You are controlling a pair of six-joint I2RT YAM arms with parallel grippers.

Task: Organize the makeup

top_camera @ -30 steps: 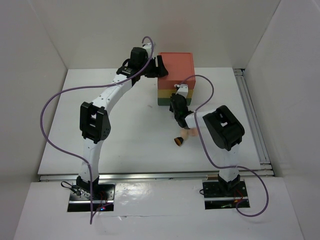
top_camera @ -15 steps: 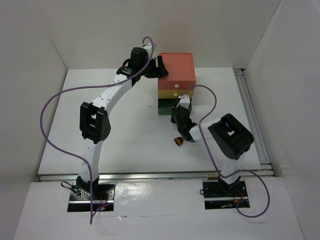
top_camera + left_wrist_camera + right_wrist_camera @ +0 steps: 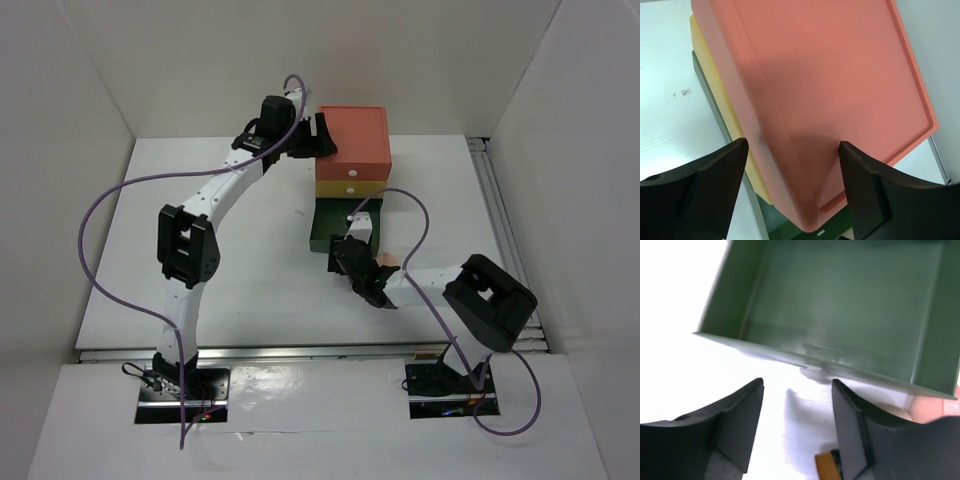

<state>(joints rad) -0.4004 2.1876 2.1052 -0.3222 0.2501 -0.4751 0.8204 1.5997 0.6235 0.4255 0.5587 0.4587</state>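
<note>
The drawer box has a coral top [image 3: 356,135], a yellow middle drawer [image 3: 350,187] and a green bottom drawer [image 3: 328,226] that stands pulled out toward me. The green drawer's inside [image 3: 840,305] shows bare. My right gripper [image 3: 343,263] [image 3: 797,385] hovers open just in front of the drawer's front wall, with only table and a brush's tip showing between its fingers. Of the makeup, a brush with a tan tip [image 3: 826,467] lies by the right finger and a peach sponge [image 3: 940,409] [image 3: 390,261] sits beside it. My left gripper [image 3: 318,136] [image 3: 792,185] is open, its jaws astride the coral top's corner [image 3: 815,125].
White walls enclose the table on three sides. A metal rail [image 3: 505,240] runs along the table's right edge. The right arm's purple cable [image 3: 425,215] loops over the space right of the drawer box.
The green drawer has slid out toward the near edge. My right gripper drew back with it and opened wider. The left arm has stayed at the coral top.
</note>
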